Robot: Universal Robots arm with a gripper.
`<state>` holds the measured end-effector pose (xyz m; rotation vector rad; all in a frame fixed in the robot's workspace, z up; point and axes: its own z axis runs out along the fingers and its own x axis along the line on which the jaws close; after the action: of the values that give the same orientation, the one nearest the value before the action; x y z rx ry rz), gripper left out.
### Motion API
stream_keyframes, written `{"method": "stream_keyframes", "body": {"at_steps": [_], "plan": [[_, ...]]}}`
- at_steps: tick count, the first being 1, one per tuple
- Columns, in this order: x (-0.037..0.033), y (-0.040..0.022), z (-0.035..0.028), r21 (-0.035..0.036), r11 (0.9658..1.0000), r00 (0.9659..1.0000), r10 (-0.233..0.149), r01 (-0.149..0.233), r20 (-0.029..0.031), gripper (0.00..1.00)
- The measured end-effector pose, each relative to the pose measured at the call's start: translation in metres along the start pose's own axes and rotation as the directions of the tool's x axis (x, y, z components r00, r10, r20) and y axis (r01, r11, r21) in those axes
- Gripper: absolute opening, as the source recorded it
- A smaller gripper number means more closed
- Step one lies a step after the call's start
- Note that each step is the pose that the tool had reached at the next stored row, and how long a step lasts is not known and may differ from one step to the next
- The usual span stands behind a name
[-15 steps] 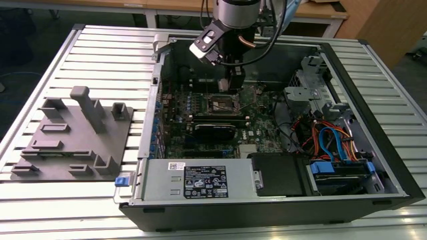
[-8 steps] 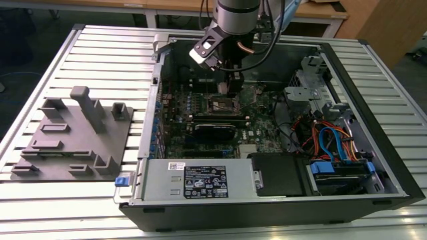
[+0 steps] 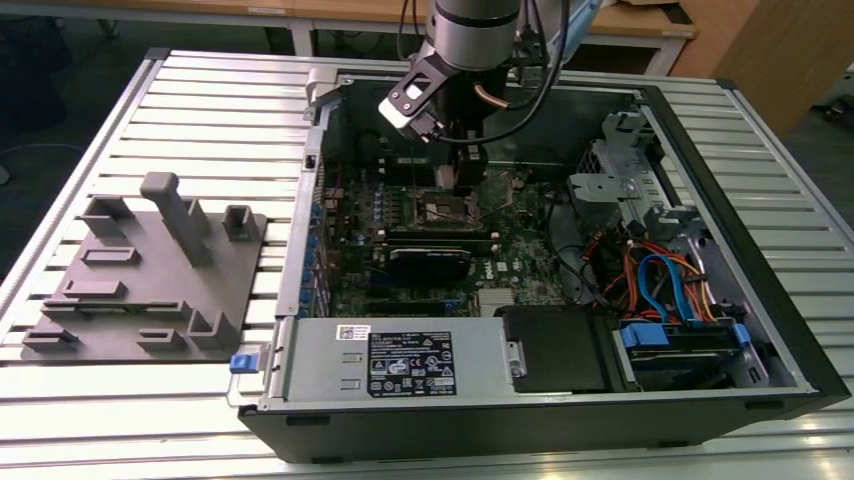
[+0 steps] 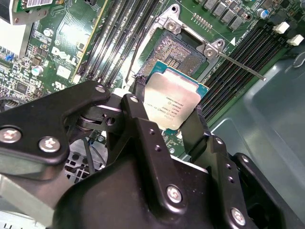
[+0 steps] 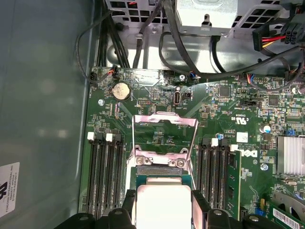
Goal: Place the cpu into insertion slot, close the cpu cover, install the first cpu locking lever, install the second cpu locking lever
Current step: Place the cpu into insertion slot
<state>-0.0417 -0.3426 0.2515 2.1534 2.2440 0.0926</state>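
Black fingers [image 4: 138,114] of the gripper [image 4: 167,107] are clamping the cpu [image 4: 174,98] by two opposite edges, and its silver top is facing the cameras in both wrist views. The chip is hanging over one side of the insertion slot [image 4: 183,52], not seated in it, and the slot's dark pin field is lying bare. The cpu cover [image 5: 164,119] is standing swung up from the slot's hinge side, with green board showing through its square window. A thin metal lever [image 4: 238,67] is sticking out from a corner of the slot's rim, its free end passing above the long black memory slots [image 4: 252,52] on that side.

In the exterior view the arm [image 3: 467,40] is reaching down into the open computer case [image 3: 787,340]. The slot is sitting in the half of the motherboard [image 3: 521,260] away from the grey power supply box [image 3: 400,365], which is lying along the case's near edge. The case is resting on a slatted table [image 3: 134,420], and a grey moulded fixture [image 3: 147,280] is lying just beside it on the exterior view's left.
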Motion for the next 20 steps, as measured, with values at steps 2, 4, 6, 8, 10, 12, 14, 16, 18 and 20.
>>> {"method": "stream_keyframes", "body": {"at_steps": [2, 4, 6, 8, 10, 12, 14, 16, 18, 20], "plan": [[0.0, 0.0, 0.0, 0.0001, 1.0, 1.0, 0.0, 0.0, 0.0, 0.54], [0.0, 0.0, 0.0004, -0.0001, 1.0, 1.0, 0.0, 0.0, -0.0002, 0.54], [0.0, 0.0, 0.0013, -0.0002, 1.0, 1.0, 0.0, 0.0, -0.0003, 0.54], [0.0002, -0.0002, 0.0029, 0.0, 1.0, 1.0, 0.003, -0.003, 0.0002, 0.54], [0.0005, -0.0004, 0.0047, -0.0003, 0.9998, 0.9998, 0.018, -0.018, 0.0011, 0.54], [0.0007, -0.0006, 0.0066, -0.0006, 0.9995, 0.9995, 0.033, -0.033, 0.002, 0.54], [0.0008, -0.0008, 0.0085, -0.0007, 0.9994, 0.9994, 0.035, -0.035, 0.0022, 0.54], [0.0008, -0.001, 0.0104, -0.0007, 0.9994, 0.9994, 0.036, -0.036, 0.0023, 0.54], [0.0008, -0.0011, 0.0123, -0.0007, 0.9994, 0.9994, 0.036, -0.036, 0.0022, 0.54], [0.0007, -0.0011, 0.013, -0.0007, 0.9994, 0.9994, 0.036, -0.036, 0.0023, 0.54]]}}
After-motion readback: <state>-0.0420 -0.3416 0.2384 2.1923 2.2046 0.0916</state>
